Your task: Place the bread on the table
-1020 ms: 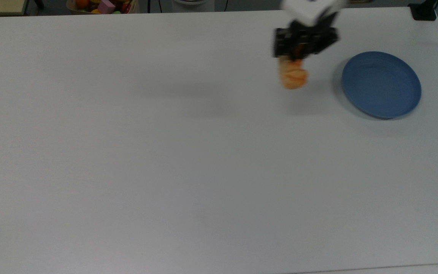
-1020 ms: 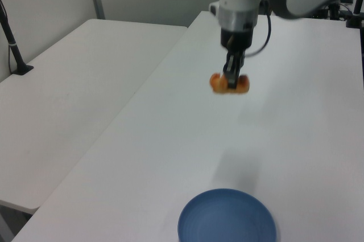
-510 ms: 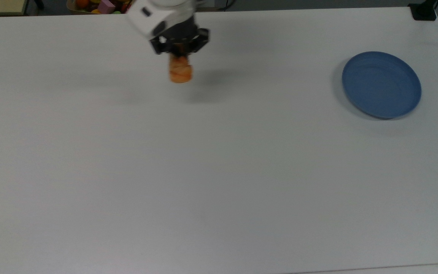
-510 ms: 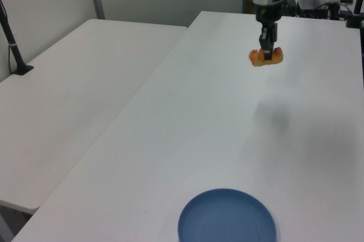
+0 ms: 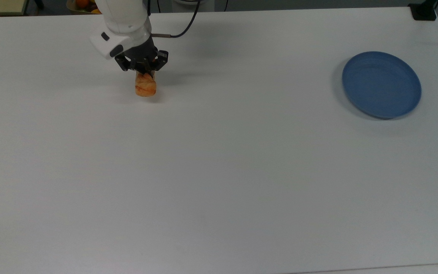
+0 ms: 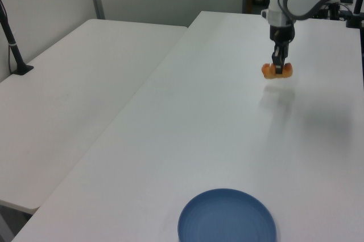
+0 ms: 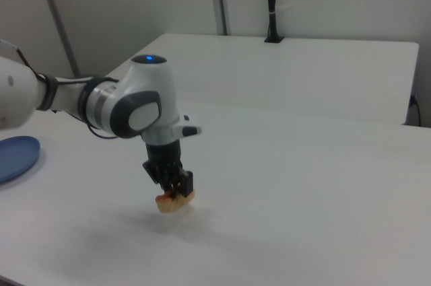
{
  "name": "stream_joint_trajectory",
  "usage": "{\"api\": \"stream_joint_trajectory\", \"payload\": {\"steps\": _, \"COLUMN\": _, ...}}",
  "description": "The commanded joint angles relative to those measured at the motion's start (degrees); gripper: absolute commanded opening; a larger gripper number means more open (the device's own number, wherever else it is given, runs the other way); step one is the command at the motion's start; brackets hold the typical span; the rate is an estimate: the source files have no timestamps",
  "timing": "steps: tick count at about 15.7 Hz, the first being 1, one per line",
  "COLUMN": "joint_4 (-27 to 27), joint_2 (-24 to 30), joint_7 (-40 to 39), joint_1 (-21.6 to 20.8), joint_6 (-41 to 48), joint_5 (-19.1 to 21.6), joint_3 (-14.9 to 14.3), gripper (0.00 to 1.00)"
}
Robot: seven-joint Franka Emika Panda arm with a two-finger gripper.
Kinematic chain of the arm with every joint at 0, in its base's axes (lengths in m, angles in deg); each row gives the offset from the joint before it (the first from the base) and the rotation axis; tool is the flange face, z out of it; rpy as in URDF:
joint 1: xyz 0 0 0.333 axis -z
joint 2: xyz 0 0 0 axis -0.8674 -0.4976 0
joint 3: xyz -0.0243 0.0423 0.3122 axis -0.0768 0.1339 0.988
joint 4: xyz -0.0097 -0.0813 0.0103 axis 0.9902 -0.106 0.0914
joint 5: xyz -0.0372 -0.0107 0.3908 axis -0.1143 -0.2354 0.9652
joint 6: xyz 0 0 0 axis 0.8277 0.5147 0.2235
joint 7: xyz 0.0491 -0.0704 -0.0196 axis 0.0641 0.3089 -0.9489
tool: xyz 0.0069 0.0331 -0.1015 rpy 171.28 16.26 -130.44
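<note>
The gripper pinches the bread between its fingers, the loaf sticking out toward 6 o'clock in the top view. Bread sits low over the tabletop, with the blue plate well apart at 3 o'clock.

Small golden-orange bread, gripped mid-body, at/just above white table, top view's upper left.

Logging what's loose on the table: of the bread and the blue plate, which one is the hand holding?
The bread: the hand is closed on its top, at the top view's upper left. The blue plate lies alone on the table, far right.
</note>
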Motion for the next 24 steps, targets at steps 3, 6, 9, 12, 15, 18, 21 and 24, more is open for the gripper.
{"api": "stream_joint_trajectory", "payload": {"steps": 3, "joint_4": 1.02, "joint_2": -4.59, "joint_7": -0.96, "joint_1": -0.76, "joint_6": -2.94, "joint_5": -0.59, "joint_3": -0.57, "gripper": 0.23}}
{"api": "stream_joint_trajectory", "payload": {"steps": 6, "joint_4": 1.55, "joint_2": -5.38, "joint_7": -0.43, "joint_1": -0.93, "joint_6": -2.68, "joint_5": -2.69, "joint_3": -0.66, "gripper": 0.57}}
{"api": "stream_joint_trajectory", "payload": {"steps": 9, "joint_4": 1.64, "joint_2": -5.12, "joint_7": -0.43, "joint_1": -0.67, "joint_6": -2.07, "joint_5": -4.46, "joint_3": -0.66, "gripper": 1.0}}
{"api": "stream_joint_trajectory", "payload": {"steps": 12, "joint_4": 1.37, "joint_2": -4.16, "joint_7": -0.34, "joint_1": -0.67, "joint_6": -0.58, "joint_5": -4.46, "joint_3": -1.45, "gripper": 1.0}}
{"api": "stream_joint_trajectory", "payload": {"steps": 15, "joint_4": 1.02, "joint_2": -2.75, "joint_7": -0.34, "joint_1": -0.67, "joint_6": 1.53, "joint_5": -4.46, "joint_3": -1.54, "gripper": 1.0}}
{"api": "stream_joint_trajectory", "payload": {"steps": 18, "joint_4": -1.6, "joint_2": -0.74, "joint_7": -0.25, "joint_1": -0.76, "joint_6": 6.27, "joint_5": -3.94, "joint_3": -1.54, "gripper": 1.0}}
{"api": "stream_joint_trajectory", "payload": {"steps": 21, "joint_4": -5.99, "joint_2": 1.9, "joint_7": 4.11, "joint_1": -1.11, "joint_6": 9.79, "joint_5": -4.02, "joint_3": -1.45, "gripper": 1.0}}
{"api": "stream_joint_trajectory", "payload": {"steps": 24, "joint_4": -14.42, "joint_2": 2.26, "joint_7": 10.54, "joint_1": -1.28, "joint_6": 14.26, "joint_5": -4.02, "joint_3": -0.84, "gripper": 1.0}}
